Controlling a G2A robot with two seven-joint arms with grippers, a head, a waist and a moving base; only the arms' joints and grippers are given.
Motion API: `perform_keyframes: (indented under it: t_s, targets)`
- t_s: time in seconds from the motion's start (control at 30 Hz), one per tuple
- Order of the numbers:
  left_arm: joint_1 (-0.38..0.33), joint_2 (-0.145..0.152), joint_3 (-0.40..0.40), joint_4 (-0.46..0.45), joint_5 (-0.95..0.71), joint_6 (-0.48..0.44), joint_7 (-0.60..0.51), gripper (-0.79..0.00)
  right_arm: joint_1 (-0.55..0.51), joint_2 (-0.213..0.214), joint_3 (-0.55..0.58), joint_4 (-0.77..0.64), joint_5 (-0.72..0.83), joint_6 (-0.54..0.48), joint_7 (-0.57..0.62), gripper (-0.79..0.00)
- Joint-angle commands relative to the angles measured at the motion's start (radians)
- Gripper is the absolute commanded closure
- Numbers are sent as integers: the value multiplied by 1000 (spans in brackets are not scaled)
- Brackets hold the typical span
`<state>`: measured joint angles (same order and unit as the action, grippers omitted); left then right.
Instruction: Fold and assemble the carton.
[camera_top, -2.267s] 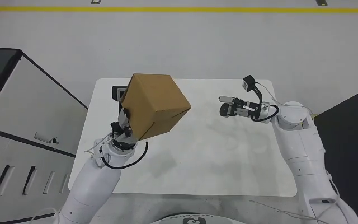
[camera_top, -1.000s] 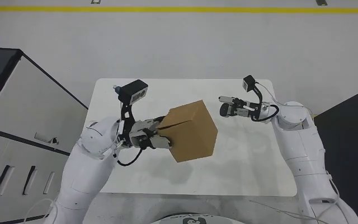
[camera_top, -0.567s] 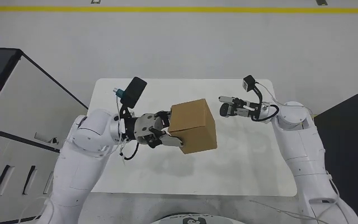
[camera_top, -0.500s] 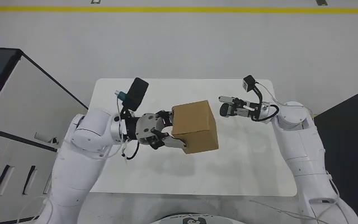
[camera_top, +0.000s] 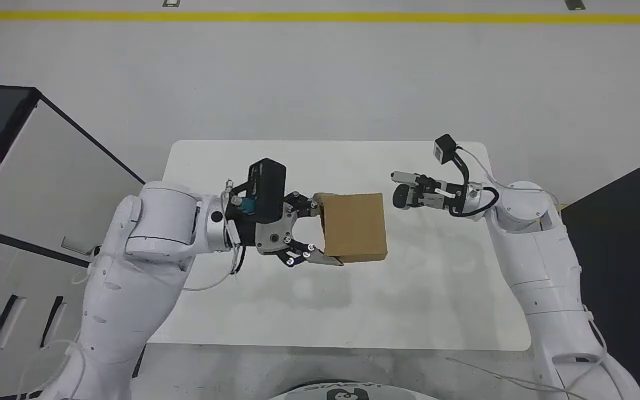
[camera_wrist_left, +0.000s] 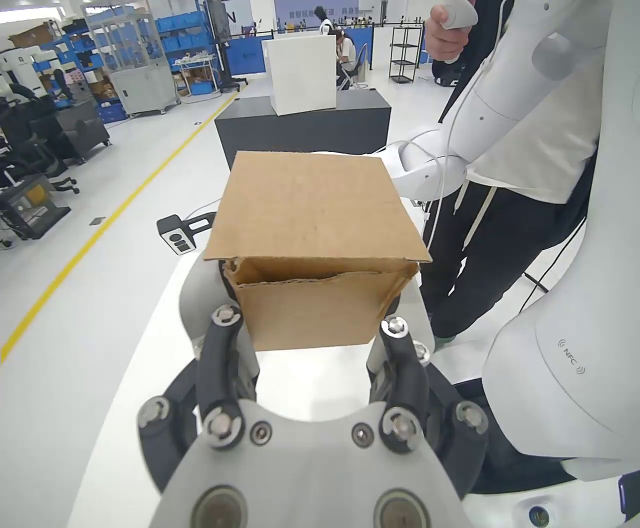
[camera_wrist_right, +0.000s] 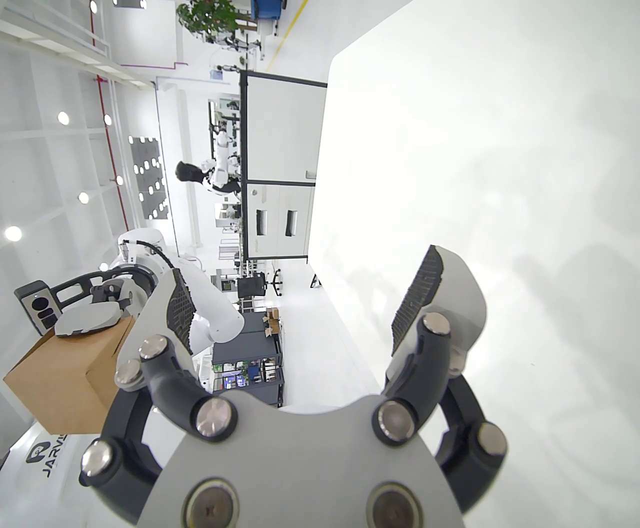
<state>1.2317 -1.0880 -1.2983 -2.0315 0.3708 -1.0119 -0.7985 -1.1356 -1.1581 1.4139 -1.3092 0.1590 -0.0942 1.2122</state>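
Note:
The brown carton is held squarely in the air above the middle of the white table, its top closed. In the left wrist view a rough-edged flap runs along the carton's near face under the top panel. My left gripper sits at the carton's left side, fingers spread wide and pressed against its two opposite walls, so the left gripper holds the carton across its width. My right gripper hovers open to the right of the carton, apart from it and pointing towards it. In the right wrist view the right gripper holds nothing, and the carton shows farther off.
A light grey cabinet stands off the table's left edge. Bare tabletop lies in front of and to the right of the carton. A yellow floor line runs beyond the table's far edge.
The left arm swung the carton from up high at the left somewhat lower, still in the air over the table's middle, turning it square. The right arm has not moved.

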Motion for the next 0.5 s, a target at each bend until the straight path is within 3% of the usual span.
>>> perform_keyframes:
  t_s: [0.0, 0.1, 0.23, 0.47]
  targets:
    - [6, -1, 0, 25, -17, 0, 56, 0, 0, 0, 0, 0, 0, 0, 0, -785]
    - [-12, 7, -7, 52, 113, 0, 43, 0, 0, 0, 0, 0, 0, 0, 0, -785]
    - [-15, 20, 22, 102, 257, 0, 132, 0, 0, 0, 0, 0, 0, 0, 0, -785]
    - [-30, 59, 149, 237, 540, 0, 424, 0, 0, 0, 0, 0, 0, 0, 0, -785]
